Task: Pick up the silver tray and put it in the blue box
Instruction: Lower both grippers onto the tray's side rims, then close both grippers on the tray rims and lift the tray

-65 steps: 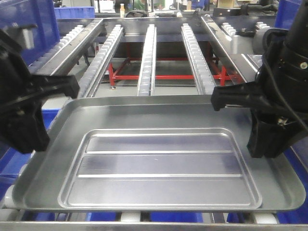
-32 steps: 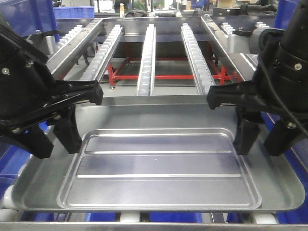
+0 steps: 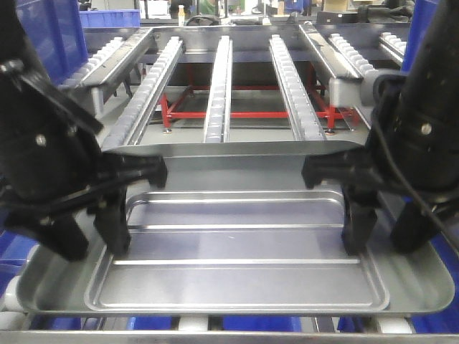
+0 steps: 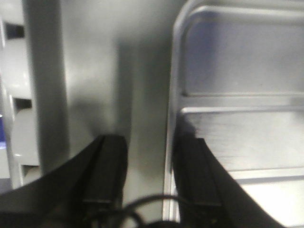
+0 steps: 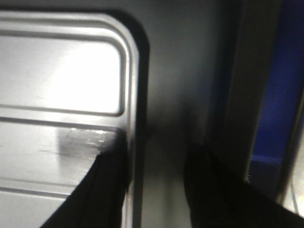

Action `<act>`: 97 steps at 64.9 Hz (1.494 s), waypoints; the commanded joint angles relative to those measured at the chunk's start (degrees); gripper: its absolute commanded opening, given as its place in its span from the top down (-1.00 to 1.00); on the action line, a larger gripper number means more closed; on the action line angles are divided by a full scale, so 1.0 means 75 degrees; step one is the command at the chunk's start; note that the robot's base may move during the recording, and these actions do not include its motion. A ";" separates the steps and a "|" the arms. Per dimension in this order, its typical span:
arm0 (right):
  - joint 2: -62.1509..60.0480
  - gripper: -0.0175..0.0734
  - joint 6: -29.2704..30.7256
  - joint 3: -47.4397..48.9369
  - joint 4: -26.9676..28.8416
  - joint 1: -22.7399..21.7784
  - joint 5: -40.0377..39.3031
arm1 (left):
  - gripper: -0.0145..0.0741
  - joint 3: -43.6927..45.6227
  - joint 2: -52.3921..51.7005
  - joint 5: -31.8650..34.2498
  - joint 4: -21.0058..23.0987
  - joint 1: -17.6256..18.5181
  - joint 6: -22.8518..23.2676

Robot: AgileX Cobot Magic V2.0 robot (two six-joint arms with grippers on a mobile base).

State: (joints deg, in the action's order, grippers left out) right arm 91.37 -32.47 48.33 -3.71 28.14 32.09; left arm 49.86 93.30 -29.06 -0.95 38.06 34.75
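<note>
The silver tray (image 3: 237,244) with two lengthwise ridges lies flat inside a wider flared-rim tray (image 3: 229,168). My left gripper (image 3: 93,247) is open and straddles the silver tray's left rim. In the left wrist view one finger (image 4: 194,166) is over the silver tray (image 4: 237,71) floor and the other (image 4: 107,166) is outside the rim; the left gripper (image 4: 149,175) holds nothing. My right gripper (image 3: 384,240) is open astride the right rim. In the right wrist view the right gripper (image 5: 156,185) stands with the silver tray's (image 5: 57,71) rim between its jaws. I cannot tell which blue plastic is the blue box.
Roller conveyor rails (image 3: 219,86) run away behind the trays over a red frame (image 3: 251,113). Blue crates stand at the far left (image 3: 46,32), and blue plastic (image 3: 237,324) shows under the front edge. Blue plastic (image 5: 280,95) also lies beside the wider tray's right rim.
Both grippers have come down and inward, from the wider tray's sides to straddling the silver tray's left and right rims. The trays have not moved.
</note>
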 commanded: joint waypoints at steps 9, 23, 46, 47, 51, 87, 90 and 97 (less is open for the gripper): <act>-0.0232 -0.30 0.0000 0.0241 -0.0096 -0.0002 -0.0237 | 0.24 0.0184 -0.0156 0.0111 0.0027 0.0063 0.0042; -0.0232 -0.30 0.0000 0.0241 -0.0096 -0.0002 -0.0237 | 0.24 0.0184 -0.0156 0.0111 0.0055 0.0063 0.0042; -0.0231 -0.07 0.0000 0.0241 -0.0096 -0.0002 -0.0237 | 0.41 0.0184 -0.0156 0.0138 0.0193 0.0063 0.0042; -0.0231 -0.03 0.0000 0.0241 -0.0096 -0.0002 -0.0237 | 0.44 0.0184 -0.0156 0.0140 0.0193 0.0063 0.0042; -0.0231 0.13 0.0000 0.0241 -0.0096 -0.0002 -0.0237 | 0.58 0.0184 -0.0156 0.0154 0.0193 0.0063 0.0042; -0.0994 0.48 -0.0161 0.0511 -0.0071 -0.0002 0.0465 | 0.91 0.1023 -0.0689 -0.0715 0.0127 0.0063 0.0042; -0.1207 0.48 -0.0290 0.0502 -0.0071 -0.0002 0.0597 | 0.91 0.1056 -0.0895 -0.0826 0.0127 0.0063 0.0064; -0.1728 0.48 -0.0550 0.0412 -0.0122 0.0007 0.0635 | 0.91 0.1020 -0.1333 -0.1189 0.0012 0.0159 0.0378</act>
State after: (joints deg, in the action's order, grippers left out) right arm 83.35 -35.17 50.32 -2.94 28.42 36.66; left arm 55.88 88.04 -36.45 0.58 38.51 35.10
